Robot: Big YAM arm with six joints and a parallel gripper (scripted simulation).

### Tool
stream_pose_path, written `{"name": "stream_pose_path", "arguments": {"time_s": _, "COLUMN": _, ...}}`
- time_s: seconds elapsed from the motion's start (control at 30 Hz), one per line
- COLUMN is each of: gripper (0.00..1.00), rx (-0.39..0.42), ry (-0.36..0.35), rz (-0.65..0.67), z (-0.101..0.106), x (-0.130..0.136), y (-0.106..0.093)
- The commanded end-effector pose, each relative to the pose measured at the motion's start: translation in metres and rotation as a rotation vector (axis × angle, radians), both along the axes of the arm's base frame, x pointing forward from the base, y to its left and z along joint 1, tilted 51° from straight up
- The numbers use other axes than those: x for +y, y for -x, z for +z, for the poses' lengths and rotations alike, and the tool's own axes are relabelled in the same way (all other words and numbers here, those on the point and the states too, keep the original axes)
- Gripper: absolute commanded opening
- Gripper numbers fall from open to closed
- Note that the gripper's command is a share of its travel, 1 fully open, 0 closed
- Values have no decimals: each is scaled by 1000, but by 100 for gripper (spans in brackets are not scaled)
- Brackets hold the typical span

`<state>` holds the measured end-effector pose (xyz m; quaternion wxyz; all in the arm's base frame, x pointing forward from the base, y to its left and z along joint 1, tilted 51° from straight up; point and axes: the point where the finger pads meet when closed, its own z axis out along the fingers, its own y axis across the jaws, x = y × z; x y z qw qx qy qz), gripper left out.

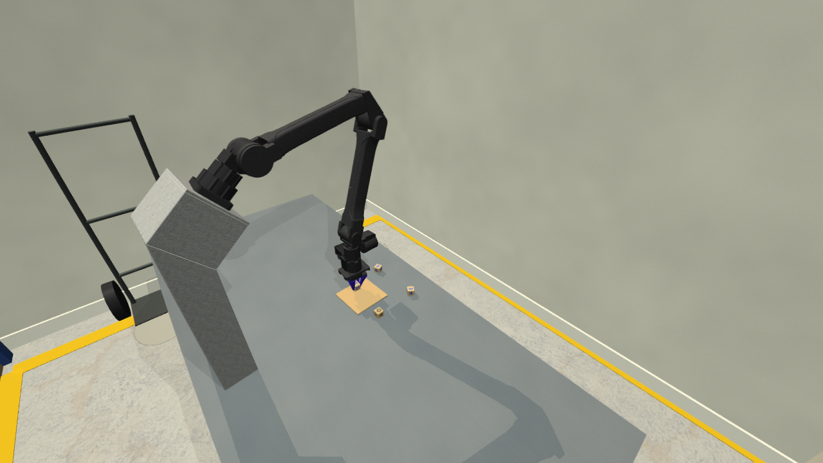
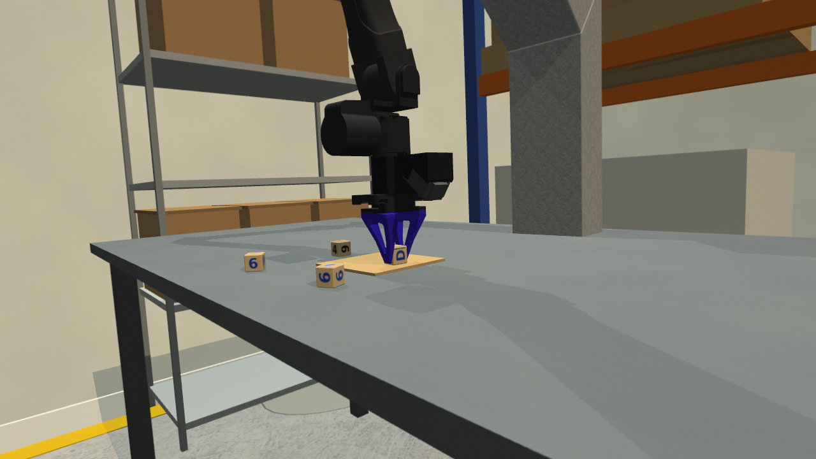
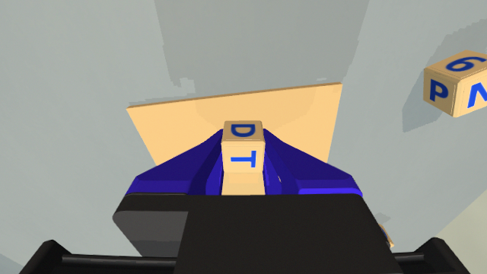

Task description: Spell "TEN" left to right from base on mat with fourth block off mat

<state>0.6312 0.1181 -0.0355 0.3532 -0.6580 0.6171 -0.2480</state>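
My gripper point(image 1: 356, 286) point(image 2: 397, 258) point(image 3: 243, 136) is shut on the T block point(image 1: 357, 284) point(image 2: 400, 255) point(image 3: 243, 157). Its T faces up, lying sideways in the wrist view, with D on a side. It is on or just above the tan mat point(image 1: 361, 306) point(image 2: 368, 268) point(image 3: 171, 118); exact contact is unclear. Off the mat, the N block point(image 1: 378, 267) point(image 2: 329, 276) point(image 3: 453, 87) shows N on top. Another block point(image 1: 410, 290) point(image 2: 254, 262) lies farther out. A third block point(image 1: 378, 312) point(image 2: 341, 248), with side marks 4 and 9, lies close to the mat. The latter two tops are unreadable.
The grey table point(image 1: 345, 368) point(image 2: 513, 279) bears the mat and blocks. The robot's stone column point(image 1: 195, 242) point(image 2: 544, 142) stands at its base side. The table edge point(image 2: 188, 298) runs beyond the outer blocks. Shelves point(image 2: 239, 85) stand behind the table.
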Motion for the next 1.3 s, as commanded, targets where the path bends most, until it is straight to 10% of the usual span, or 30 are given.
{"name": "stream_pose_path", "arguments": {"time_s": 0.0, "gripper": 22, "rx": 0, "ry": 8, "rz": 8, "z": -2, "x": 0, "y": -1}}
{"name": "stream_pose_path", "arguments": {"time_s": 0.9, "gripper": 41, "rx": 0, "ry": 8, "rz": 8, "z": -2, "x": 0, "y": -1}}
{"name": "stream_pose_path", "arguments": {"time_s": 0.93, "gripper": 92, "rx": 0, "ry": 8, "rz": 8, "z": -2, "x": 0, "y": -1}}
{"name": "stream_pose_path", "arguments": {"time_s": 1.27, "gripper": 92, "rx": 0, "ry": 7, "rz": 8, "z": -2, "x": 0, "y": -1}}
